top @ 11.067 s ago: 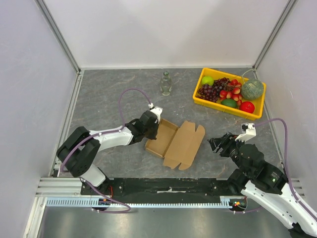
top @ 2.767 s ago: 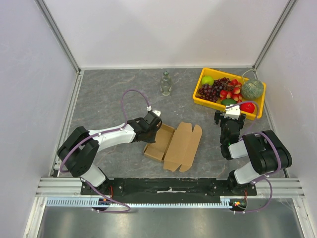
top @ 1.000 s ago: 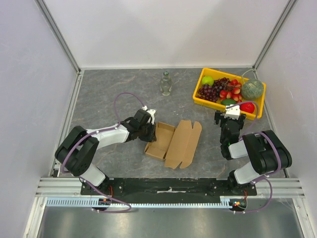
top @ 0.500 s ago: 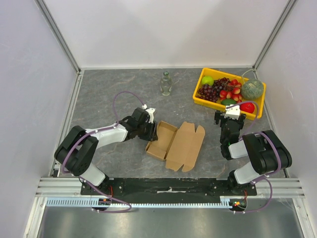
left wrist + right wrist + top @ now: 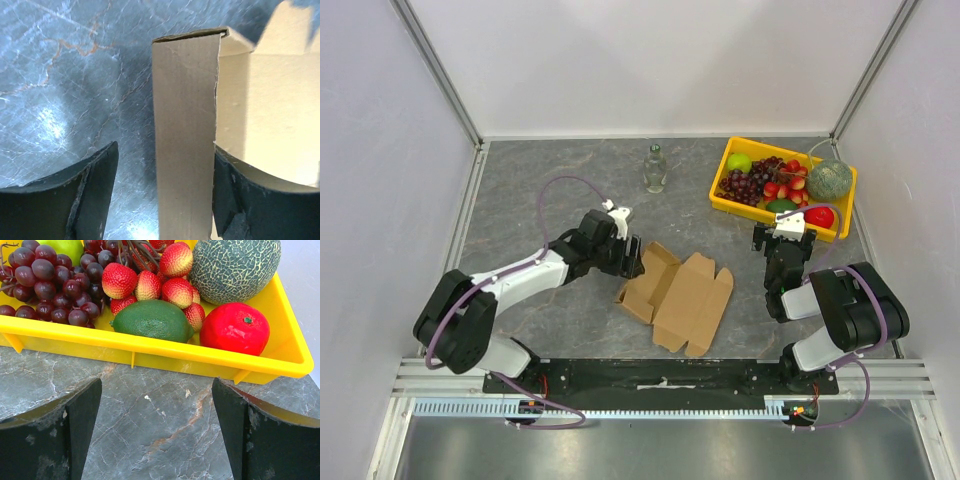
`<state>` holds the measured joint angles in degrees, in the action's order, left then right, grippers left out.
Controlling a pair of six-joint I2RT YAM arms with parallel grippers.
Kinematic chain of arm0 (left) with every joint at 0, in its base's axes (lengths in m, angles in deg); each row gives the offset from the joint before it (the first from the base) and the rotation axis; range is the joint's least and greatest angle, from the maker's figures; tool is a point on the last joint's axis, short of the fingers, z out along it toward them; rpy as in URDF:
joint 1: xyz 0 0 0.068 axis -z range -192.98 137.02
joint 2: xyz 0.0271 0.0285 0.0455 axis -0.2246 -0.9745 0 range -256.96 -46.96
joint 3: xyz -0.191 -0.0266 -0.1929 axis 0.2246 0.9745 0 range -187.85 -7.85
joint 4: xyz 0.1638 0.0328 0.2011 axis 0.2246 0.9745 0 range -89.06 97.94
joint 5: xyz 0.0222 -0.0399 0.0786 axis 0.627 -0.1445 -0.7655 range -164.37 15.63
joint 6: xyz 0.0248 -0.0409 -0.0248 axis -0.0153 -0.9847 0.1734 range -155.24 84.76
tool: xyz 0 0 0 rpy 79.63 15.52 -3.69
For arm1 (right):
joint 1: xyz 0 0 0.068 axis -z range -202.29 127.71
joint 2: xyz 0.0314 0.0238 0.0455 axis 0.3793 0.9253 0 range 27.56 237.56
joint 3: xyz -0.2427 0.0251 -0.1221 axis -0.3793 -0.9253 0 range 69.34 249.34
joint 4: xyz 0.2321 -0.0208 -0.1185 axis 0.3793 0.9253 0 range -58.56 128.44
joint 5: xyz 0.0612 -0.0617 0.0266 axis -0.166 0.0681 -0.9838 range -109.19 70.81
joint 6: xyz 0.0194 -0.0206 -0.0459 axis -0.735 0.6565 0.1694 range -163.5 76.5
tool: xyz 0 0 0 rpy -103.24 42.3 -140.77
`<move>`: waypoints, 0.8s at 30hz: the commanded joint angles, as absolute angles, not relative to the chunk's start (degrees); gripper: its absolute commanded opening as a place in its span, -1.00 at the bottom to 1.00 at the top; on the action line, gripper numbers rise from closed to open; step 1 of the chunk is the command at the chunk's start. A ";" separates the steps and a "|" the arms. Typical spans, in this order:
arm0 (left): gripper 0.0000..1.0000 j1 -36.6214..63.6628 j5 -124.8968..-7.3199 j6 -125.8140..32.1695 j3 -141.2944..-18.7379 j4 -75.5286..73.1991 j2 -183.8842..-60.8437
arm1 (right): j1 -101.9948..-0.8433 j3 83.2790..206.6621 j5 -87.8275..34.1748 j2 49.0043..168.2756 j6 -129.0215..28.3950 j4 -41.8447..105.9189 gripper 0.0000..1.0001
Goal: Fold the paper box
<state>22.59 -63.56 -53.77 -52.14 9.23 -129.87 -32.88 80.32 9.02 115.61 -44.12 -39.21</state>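
We judge the paper box barely begun: mid-frame, one side wall up, lid flat; left gripper straddles that wall unclamped, right gripper gapes empty

Paper box: plain brown cardboard, half-formed, lying open and skewed on bench, near front middle. Left part: shallow tray, side wall standing upright, paler inside showing. Right part: wide lid flap lying flat, notched tabs along outer edge.
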 commanded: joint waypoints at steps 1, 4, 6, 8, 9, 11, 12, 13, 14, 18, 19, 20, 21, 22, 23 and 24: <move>0.51 22.35 -63.56 -51.59 -56.44 11.30 -126.41 | -32.58 81.55 9.99 115.63 -44.90 -41.07 0.96; 0.51 22.44 -61.98 -51.77 -58.73 12.19 -126.85 | -32.66 81.55 9.99 115.54 -44.90 -41.07 0.96; 0.51 22.62 -60.84 -51.77 -60.66 13.24 -127.72 | -32.66 81.55 9.99 115.62 -44.90 -41.07 0.96; 0.51 23.40 -60.48 -51.42 -62.77 14.64 -128.78 | -32.66 81.47 9.99 115.62 -44.99 -41.07 0.96; 0.52 24.02 -61.00 -51.07 -64.26 15.61 -129.04 | -32.58 81.55 9.91 115.63 -44.91 -41.07 0.96; 0.56 26.30 -63.54 -49.93 -66.46 18.33 -129.40 | -32.66 81.55 9.82 115.54 -44.90 -41.07 0.96; 0.59 27.79 -65.56 -49.49 -67.51 19.73 -129.40 | -32.66 81.55 9.82 115.62 -44.90 -41.07 0.96; 0.60 29.28 -68.36 -49.22 -68.57 20.97 -129.40 | -32.58 81.47 9.91 115.54 -44.90 -41.07 0.96; 0.61 30.25 -70.39 -49.13 -69.36 22.37 -129.23 | -32.75 81.55 9.91 115.62 -44.90 -41.07 0.96; 0.61 36.22 -81.81 -47.99 -71.21 27.30 -128.78 | -32.66 81.55 9.91 115.54 -44.99 -41.07 0.96; 0.61 37.98 -84.28 -47.81 -71.39 28.44 -128.78 | -32.66 81.55 9.91 115.62 -44.91 -40.98 0.96; 0.61 39.74 -86.82 -47.55 -71.65 29.58 -129.05 | -32.58 81.38 9.91 115.63 -44.99 -40.98 0.96; 0.60 41.41 -89.11 -47.37 -71.83 30.55 -129.40 | -32.58 81.46 9.91 115.54 -44.99 -40.98 0.96; 0.59 43.08 -91.83 -47.28 -72.27 31.95 -130.27 | -32.58 81.55 9.99 115.54 -44.91 -41.07 0.96; 0.58 44.40 -94.38 -47.20 -72.53 33.18 -131.06 | -32.58 81.55 9.91 115.54 -44.90 -41.07 0.96; 0.56 45.28 -96.67 -47.11 -72.80 34.59 -132.64 | -32.66 81.47 9.91 115.62 -44.90 -41.07 0.96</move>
<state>41.22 -83.32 -50.07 -70.22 27.62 -129.48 -32.88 80.32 9.02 115.61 -44.12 -39.23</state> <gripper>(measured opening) 0.794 0.982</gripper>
